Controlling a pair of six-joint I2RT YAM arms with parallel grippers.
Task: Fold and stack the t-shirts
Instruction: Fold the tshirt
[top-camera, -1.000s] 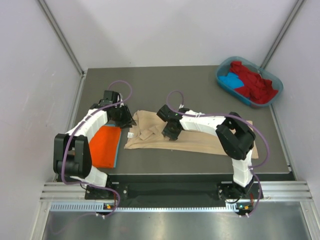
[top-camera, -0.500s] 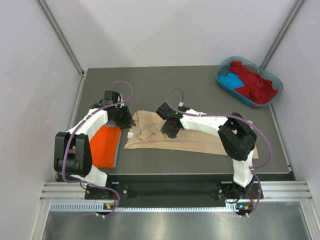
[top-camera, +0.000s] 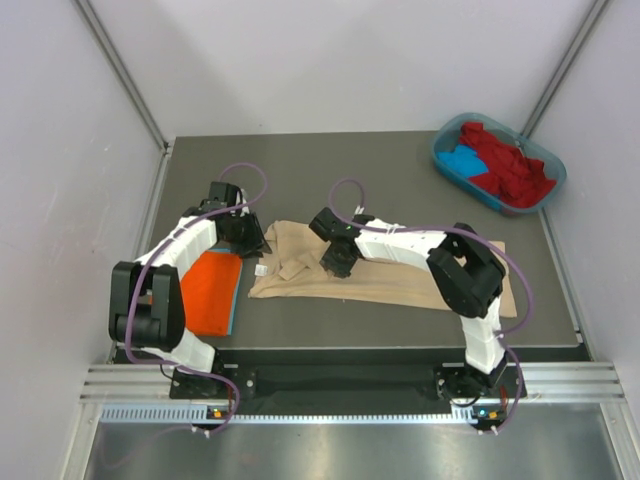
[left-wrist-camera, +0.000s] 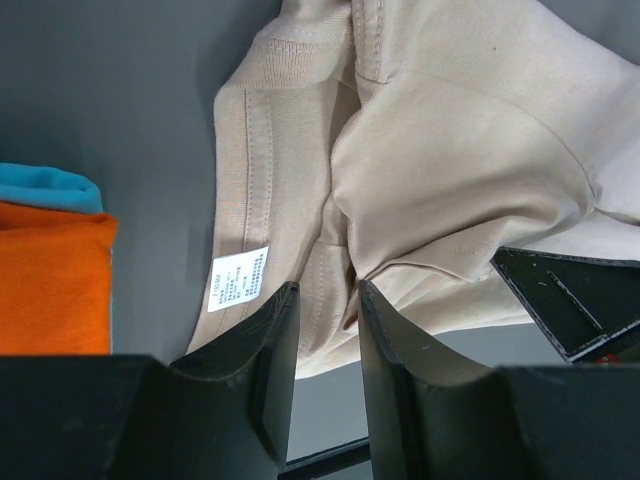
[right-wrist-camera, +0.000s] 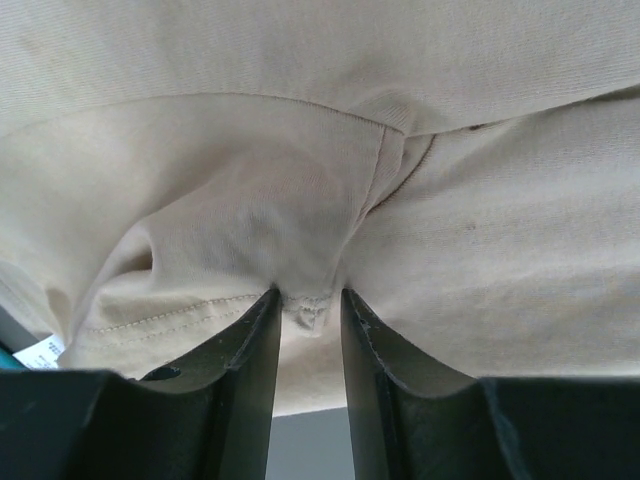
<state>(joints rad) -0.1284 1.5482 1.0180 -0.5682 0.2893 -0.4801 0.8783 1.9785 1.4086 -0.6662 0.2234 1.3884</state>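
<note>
My left gripper (left-wrist-camera: 325, 305) is narrow, hovering over the beige shirt (top-camera: 400, 282) by its collar. My right gripper (right-wrist-camera: 308, 305) nips a fold. The shirt lies mid-frame, with the orange shirt (top-camera: 210, 292) just left of it.

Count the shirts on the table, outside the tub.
3: the beige shirt spread mid-table, the folded orange shirt at left, a blue shirt beneath it showing only an edge. More may hide underneath.

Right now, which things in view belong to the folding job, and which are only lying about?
For the job: beige t-shirt, orange t-shirt, folded blue t-shirt beneath it, red shirts and bright blue shirt in the teal tub.
Only lying about: the teal tub itself; the table.
</note>
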